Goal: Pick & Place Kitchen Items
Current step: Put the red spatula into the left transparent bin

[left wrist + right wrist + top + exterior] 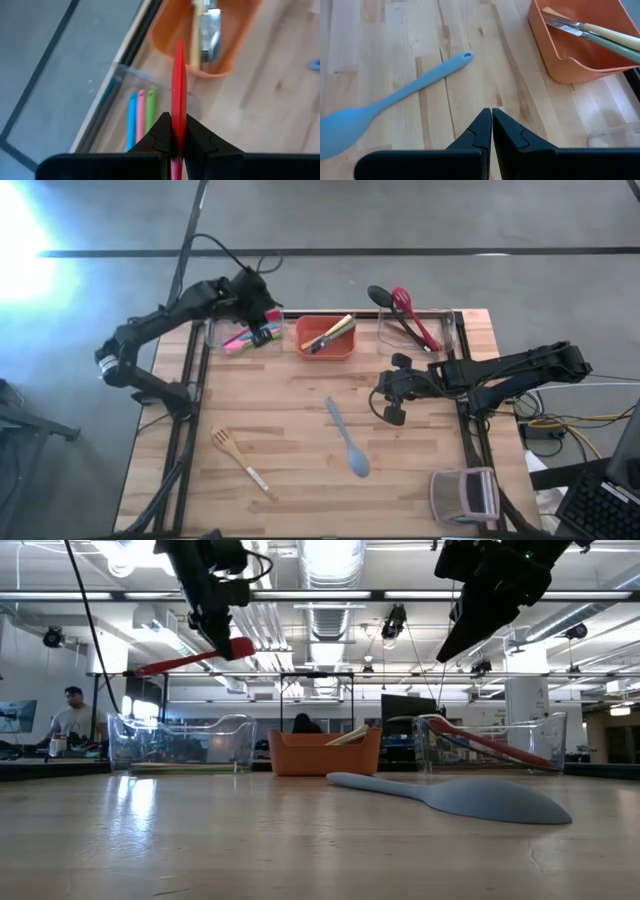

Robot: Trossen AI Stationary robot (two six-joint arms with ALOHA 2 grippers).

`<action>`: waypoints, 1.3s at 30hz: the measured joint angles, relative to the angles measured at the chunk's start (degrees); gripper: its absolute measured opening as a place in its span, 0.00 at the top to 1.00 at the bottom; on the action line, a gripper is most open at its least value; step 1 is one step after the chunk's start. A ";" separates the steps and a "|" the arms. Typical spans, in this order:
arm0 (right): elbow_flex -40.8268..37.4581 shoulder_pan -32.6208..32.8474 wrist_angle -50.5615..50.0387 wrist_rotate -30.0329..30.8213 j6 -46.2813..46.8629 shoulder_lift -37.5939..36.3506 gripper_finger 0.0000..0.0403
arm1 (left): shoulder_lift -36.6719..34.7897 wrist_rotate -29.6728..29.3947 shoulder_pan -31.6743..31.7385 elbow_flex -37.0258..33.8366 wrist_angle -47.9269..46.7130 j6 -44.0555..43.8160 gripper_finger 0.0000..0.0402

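My left gripper (265,330) is shut on a red utensil (178,80), above the left clear bin (214,335). Pink, green and blue utensils (141,111) lie in that bin. The orange bin (325,338) holds pale-handled utensils. The right clear bin (452,330) holds a red and a black utensil (410,315). A blue spoon (348,440) and a wooden slotted spatula (240,460) lie flat on the table. My right gripper (383,395) hangs shut over the table, right of the blue spoon, with nothing between its fingers. My left gripper pinches the red utensil between its two fingers (160,135), at its flat faces and close to its broader end (240,647). The fingers slant down from above. The utensil's long part (170,663) sticks out past the fingertips, lifted clear of the bin and table.
A small clear container (465,495) stands at the near right corner. Bare wood lies between the blue spoon and the bins. In the low view a person (70,720) sits in the room beyond the table.
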 joint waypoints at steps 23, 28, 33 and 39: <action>0.02 0.02 0.12 0.00 0.01 0.00 0.98 | 18.80 4.36 14.73 1.21 1.36 7.15 0.94; 0.00 0.02 0.08 0.00 0.02 0.00 0.98 | 22.26 4.46 15.43 1.38 2.66 9.26 0.94; 0.02 0.02 0.08 0.00 0.01 0.00 0.98 | 25.39 4.55 15.43 1.34 3.09 11.89 0.94; 0.02 0.02 0.08 0.00 0.02 0.00 0.98 | 27.77 4.81 15.43 1.13 4.18 12.10 0.94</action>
